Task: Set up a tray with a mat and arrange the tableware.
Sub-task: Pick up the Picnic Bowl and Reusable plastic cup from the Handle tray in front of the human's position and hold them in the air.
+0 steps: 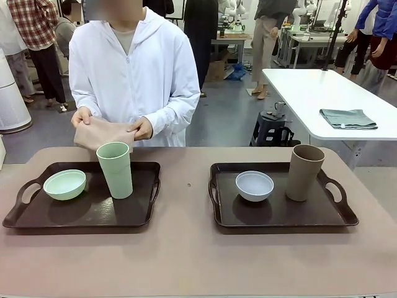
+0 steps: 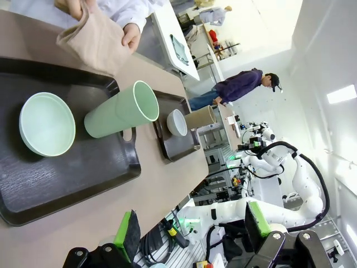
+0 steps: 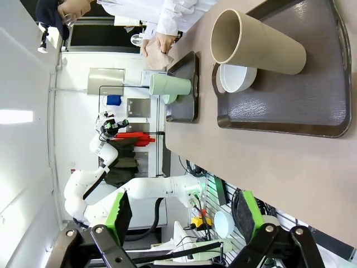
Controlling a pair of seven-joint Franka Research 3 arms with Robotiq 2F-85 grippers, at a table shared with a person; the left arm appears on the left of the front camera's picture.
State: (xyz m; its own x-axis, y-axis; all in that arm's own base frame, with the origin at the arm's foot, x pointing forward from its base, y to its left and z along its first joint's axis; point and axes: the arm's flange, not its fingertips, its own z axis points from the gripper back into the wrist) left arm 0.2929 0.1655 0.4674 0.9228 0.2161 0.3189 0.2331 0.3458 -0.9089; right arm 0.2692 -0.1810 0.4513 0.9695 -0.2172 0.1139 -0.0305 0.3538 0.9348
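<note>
Tan folded cloth, most likely the mat point(image 1: 99, 133), is held in the person's hands point(image 1: 142, 128) well beyond both grippers, so neither tray is lined yet. The left gripper point(image 2: 189, 229) hangs released with its jaws spread wide. Ahead of it, well apart, the pale green cup point(image 2: 120, 114) stands upright just beside the pale green bowl point(image 2: 47, 124) on the left tray point(image 1: 93, 214). The right gripper point(image 3: 183, 215) is equally slack and empty. Ahead of it the tan cup point(image 3: 259, 44) stands a little apart from the white bowl point(image 3: 237, 77) on the right tray point(image 3: 312, 106).

The step in hand appears to be clearing a tray so that the mat can go under the tableware. The left gripper would do well to take the cup first, since it stands taller and blocks the way to the bowl. The jaws should close across the cup's wall about midway up, where the taper is gentle. A straight lift keeps the cup from dragging on the bowl. It should then be set down on bare tabletop point(image 1: 186, 261), off to the side, leaving the person's reach open.
</note>
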